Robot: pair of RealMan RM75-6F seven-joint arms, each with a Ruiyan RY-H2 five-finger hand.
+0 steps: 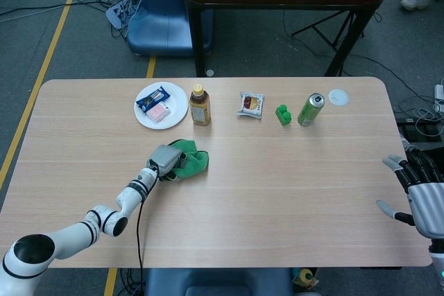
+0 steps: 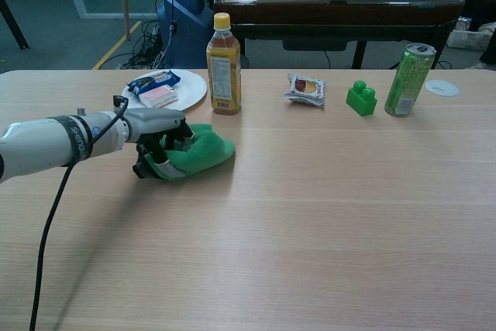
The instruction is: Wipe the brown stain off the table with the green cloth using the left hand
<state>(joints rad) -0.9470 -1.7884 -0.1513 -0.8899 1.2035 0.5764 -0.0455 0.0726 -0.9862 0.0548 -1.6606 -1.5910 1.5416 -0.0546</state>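
My left hand (image 1: 164,160) (image 2: 160,143) grips the bunched green cloth (image 1: 190,160) (image 2: 198,149) and presses it on the table, just in front of the tea bottle. The arm stretches out from the lower left. No brown stain shows on the wood in either view; whatever lies under the cloth is hidden. My right hand (image 1: 420,195) hovers at the table's right edge with fingers spread and nothing in it; the chest view does not show it.
Along the far side stand a white plate (image 1: 179,111) (image 2: 192,90) with wrapped snacks, a tea bottle (image 1: 200,105) (image 2: 223,65), a snack packet (image 1: 250,104) (image 2: 305,88), a green block (image 1: 283,114) (image 2: 361,98), a green can (image 1: 311,109) (image 2: 409,80) and a white lid (image 1: 338,97) (image 2: 442,87).
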